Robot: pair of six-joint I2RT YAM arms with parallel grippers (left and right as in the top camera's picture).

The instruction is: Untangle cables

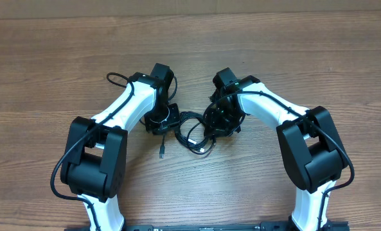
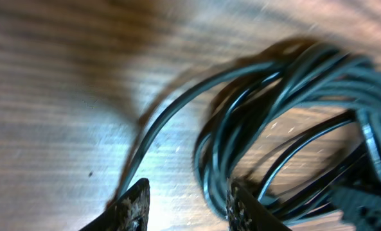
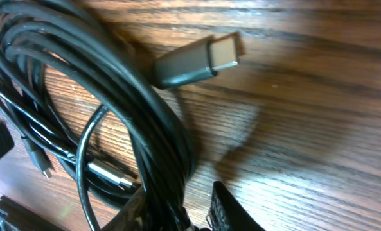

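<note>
The cables (image 1: 191, 131) lie bunched at the centre of the tabletop (image 1: 49, 64). The right claw (image 3: 177, 208), lowered from the right, pinches the bundle beside a silver-tipped plug (image 3: 203, 61). The left claw (image 2: 187, 206), lowered at the left, stands partly spread around strands.

readable text: none in any view | cables (image 1: 193, 131): no legible print on the cords | plug (image 3: 200, 61): plain housing, no brand or marking | tabletop (image 1: 49, 64): wood grain only, no label or number

Robotics lab, wood-grain table (image 1: 42, 70), twin arms (image 1: 123, 109)
</note>
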